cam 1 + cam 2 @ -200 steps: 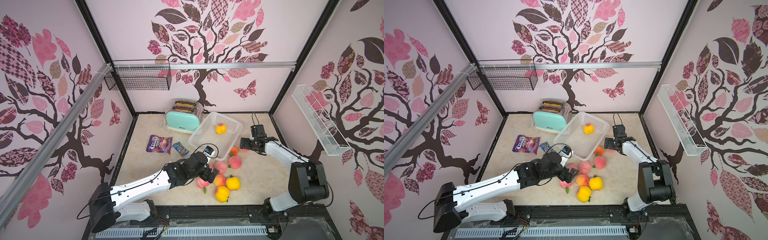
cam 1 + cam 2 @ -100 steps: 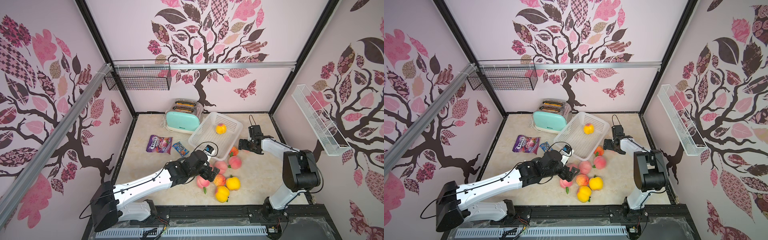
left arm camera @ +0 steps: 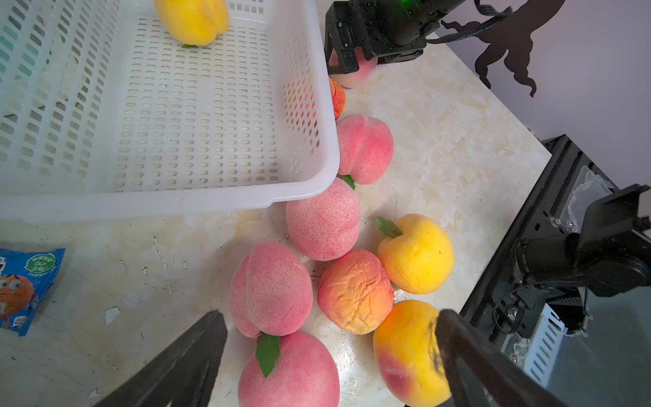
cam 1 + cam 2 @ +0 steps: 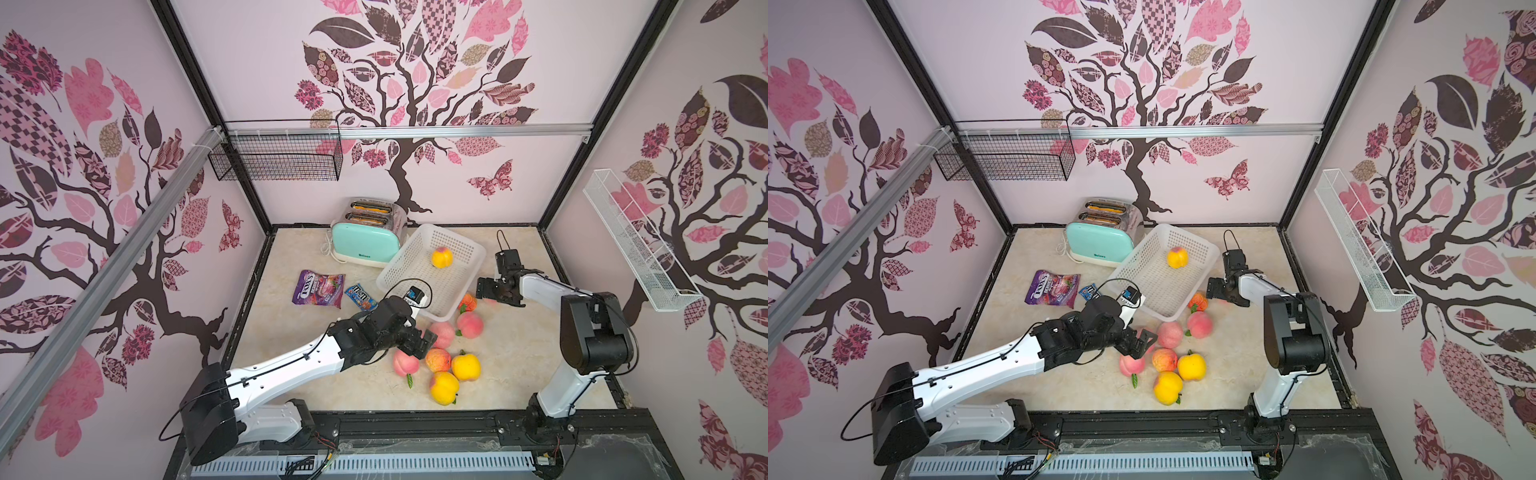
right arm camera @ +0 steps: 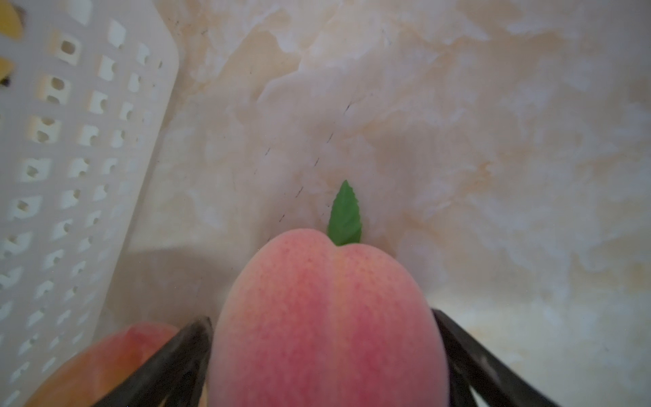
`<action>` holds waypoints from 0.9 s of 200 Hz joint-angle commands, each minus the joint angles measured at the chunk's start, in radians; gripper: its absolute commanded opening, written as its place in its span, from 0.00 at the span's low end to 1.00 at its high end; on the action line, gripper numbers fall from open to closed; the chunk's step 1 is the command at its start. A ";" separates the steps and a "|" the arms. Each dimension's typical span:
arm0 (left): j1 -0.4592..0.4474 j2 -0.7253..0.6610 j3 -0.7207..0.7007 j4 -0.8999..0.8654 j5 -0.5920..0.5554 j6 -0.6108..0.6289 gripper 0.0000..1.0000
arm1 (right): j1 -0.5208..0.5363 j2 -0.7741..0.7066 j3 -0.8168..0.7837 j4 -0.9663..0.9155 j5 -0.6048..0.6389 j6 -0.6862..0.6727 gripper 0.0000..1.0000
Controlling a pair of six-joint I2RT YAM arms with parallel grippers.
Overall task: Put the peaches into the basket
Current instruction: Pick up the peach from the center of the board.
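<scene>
Basket (image 4: 453, 282) holds one peach (image 4: 441, 257); right gripper (image 5: 320, 317) brackets pink peach (image 5: 324, 352) beside its wall for loading, clamp unclear; left gripper (image 3: 329, 317) gapes above loose cluster (image 3: 322, 218).

3 pink walls (image 4: 270, 62) with tree decals (image 4: 409, 104) enclose a beige marbled tabletop (image 4: 519, 353); 1 black wire basket (image 4: 276, 160) and 1 white wire shelf (image 4: 636, 241) hang there.

In both top views the right gripper (image 4: 496, 296) covers nearly all of the pink peach with a green leaf (image 5: 322, 289). The right wrist view shows that fruit blurred and cut off at the frame's edge, and whether the black fingers (image 5: 176, 359) press it cannot be told. In the left wrist view the orange-red peach (image 3: 337, 97) sits mostly hidden behind the white perforated plastic basket (image 3: 211, 206). The yellow peach (image 3: 192, 21) inside it and the blue candy packet (image 3: 24, 289) run off the left wrist view.
</scene>
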 commanded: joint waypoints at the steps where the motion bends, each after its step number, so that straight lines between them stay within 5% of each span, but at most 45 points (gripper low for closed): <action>1: 0.008 -0.008 0.016 0.021 0.017 0.006 0.97 | -0.006 0.004 0.039 0.016 -0.006 0.010 0.95; 180: 0.023 -0.082 -0.029 0.032 0.018 -0.039 0.97 | -0.013 -0.075 0.002 0.002 -0.010 0.019 0.75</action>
